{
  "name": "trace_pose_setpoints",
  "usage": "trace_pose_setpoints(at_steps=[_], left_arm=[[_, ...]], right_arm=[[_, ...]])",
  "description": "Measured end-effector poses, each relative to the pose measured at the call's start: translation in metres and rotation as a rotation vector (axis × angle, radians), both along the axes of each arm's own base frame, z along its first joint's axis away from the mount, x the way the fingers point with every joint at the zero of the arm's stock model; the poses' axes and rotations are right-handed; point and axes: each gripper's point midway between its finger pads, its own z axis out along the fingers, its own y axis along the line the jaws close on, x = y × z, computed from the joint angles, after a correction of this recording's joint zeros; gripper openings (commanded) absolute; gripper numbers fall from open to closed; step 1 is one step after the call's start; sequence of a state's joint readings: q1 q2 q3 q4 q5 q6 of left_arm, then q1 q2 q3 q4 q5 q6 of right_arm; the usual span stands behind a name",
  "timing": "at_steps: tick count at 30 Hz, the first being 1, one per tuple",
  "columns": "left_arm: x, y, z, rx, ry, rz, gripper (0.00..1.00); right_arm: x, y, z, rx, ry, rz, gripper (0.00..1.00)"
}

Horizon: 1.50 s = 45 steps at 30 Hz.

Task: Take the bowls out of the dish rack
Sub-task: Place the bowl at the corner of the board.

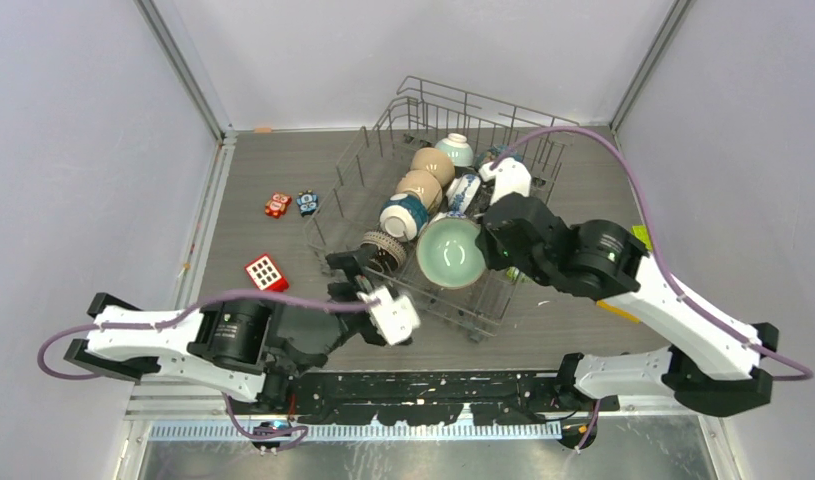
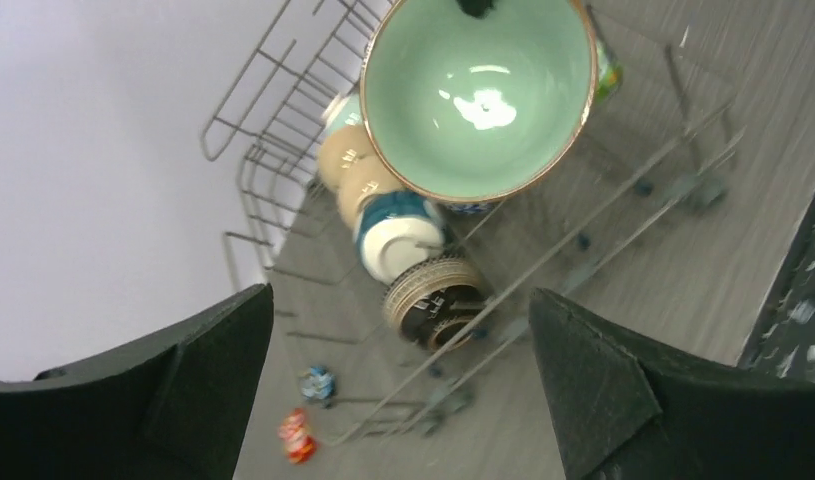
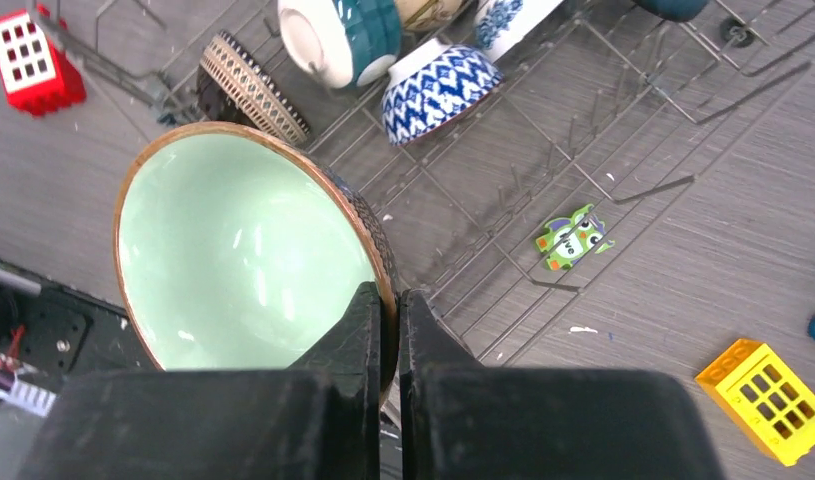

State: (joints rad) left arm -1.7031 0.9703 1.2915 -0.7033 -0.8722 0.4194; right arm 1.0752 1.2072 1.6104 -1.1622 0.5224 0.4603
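Now mid-unload: right fingers [image 3: 368,335] pinched shut on rim of mint green bowl [image 3: 238,260], held over near end of dish rack [image 1: 453,100]. Left fingers [image 2: 213,370] spread wide, empty, near dark ribbed bowl [image 2: 433,295]. Next, probably: carry bowl clear of wires, set on desk [image 1: 263,170].

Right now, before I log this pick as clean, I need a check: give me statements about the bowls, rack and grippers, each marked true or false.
1. The right gripper is shut on the mint green bowl at its rim. True.
2. The left gripper grips the dark ribbed bowl. False: the left gripper is open and empty; the dark ribbed bowl rests in the dish rack.
3. The red block lies inside the rack. False: the red block lies on the table, left of the rack.
4. The blue-white patterned bowl sits in the rack. True.
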Motion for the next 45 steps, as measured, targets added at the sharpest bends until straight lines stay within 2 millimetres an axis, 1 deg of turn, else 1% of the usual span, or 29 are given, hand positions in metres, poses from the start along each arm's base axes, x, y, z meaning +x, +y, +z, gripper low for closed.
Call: trace_pose_setpoints(at_steps=[2, 4, 7, 8, 9, 11, 13, 15, 17, 19, 22, 26, 27, 28, 31, 32, 35, 36, 41, 45], left_arm=[[0.004, 0.0, 0.001, -0.147, 0.101, 0.035, 1.0], [0.018, 0.003, 0.008, -0.311, 0.216, 0.124, 1.0], [0.046, 0.005, 0.016, -0.516, 0.405, 0.278, 1.0], [0.045, -0.006, 0.021, -0.583, 0.497, 0.288, 1.0], [0.062, 0.0, 0.024, -0.641, 0.522, 0.358, 1.0], [0.073, -0.012, 0.025, -0.736, 0.651, 0.408, 1.0], [0.076, -0.027, 0.013, -0.782, 0.779, 0.441, 1.0], [0.076, -0.037, 0.0, -0.81, 0.876, 0.476, 1.0], [0.074, -0.042, -0.012, -0.844, 0.956, 0.518, 0.98], [0.074, -0.041, -0.019, -0.873, 1.005, 0.563, 0.98], [0.076, -0.038, -0.029, -0.911, 1.049, 0.629, 0.96], [0.078, -0.032, -0.046, -0.924, 1.064, 0.7, 0.95], [0.079, -0.03, -0.047, -0.925, 1.062, 0.709, 0.94], [0.08, -0.029, -0.048, -0.928, 1.059, 0.717, 0.9], [0.084, -0.027, -0.049, -0.931, 1.049, 0.731, 0.7], [0.086, -0.026, -0.05, -0.931, 1.045, 0.739, 0.65], [0.092, -0.024, -0.054, -0.925, 1.037, 0.757, 0.54], [0.095, -0.024, -0.056, -0.919, 1.035, 0.762, 0.51], [0.102, -0.025, -0.063, -0.904, 1.04, 0.783, 0.44], [0.105, -0.025, -0.064, -0.904, 1.044, 0.785, 0.39]], right_arm=[[0.001, -0.011, 0.0, 0.037, -0.025, -0.039, 0.01], [0.001, -0.014, 0.0, 0.058, -0.036, -0.055, 0.01], [0.004, -0.01, -0.002, 0.08, -0.042, -0.069, 0.01], [0.006, -0.008, -0.003, 0.087, -0.043, -0.073, 0.01], [0.007, -0.006, -0.003, 0.09, -0.045, -0.076, 0.01], [0.009, -0.003, -0.002, 0.103, -0.047, -0.082, 0.01], [0.01, -0.002, 0.0, 0.117, -0.054, -0.093, 0.01], [0.013, -0.002, 0.002, 0.133, -0.06, -0.109, 0.01], [0.017, -0.004, 0.003, 0.149, -0.06, -0.131, 0.01], [0.02, -0.006, 0.003, 0.16, -0.059, -0.153, 0.01], [0.024, -0.007, 0.003, 0.174, -0.057, -0.176, 0.01], [0.027, -0.008, -0.003, 0.183, -0.044, -0.195, 0.01], [0.028, -0.007, -0.004, 0.185, -0.037, -0.198, 0.01], [0.028, -0.006, -0.006, 0.185, -0.032, -0.198, 0.01], [0.031, -0.002, -0.01, 0.193, -0.021, -0.201, 0.01], [0.032, 0.0, -0.012, 0.197, -0.017, -0.202, 0.01], [0.031, 0.003, -0.016, 0.204, 0.0, -0.198, 0.01], [0.031, 0.004, -0.017, 0.21, 0.004, -0.197, 0.01], [0.029, 0.009, -0.017, 0.229, 0.017, -0.188, 0.01], [0.029, 0.012, -0.018, 0.241, 0.024, -0.184, 0.01]])
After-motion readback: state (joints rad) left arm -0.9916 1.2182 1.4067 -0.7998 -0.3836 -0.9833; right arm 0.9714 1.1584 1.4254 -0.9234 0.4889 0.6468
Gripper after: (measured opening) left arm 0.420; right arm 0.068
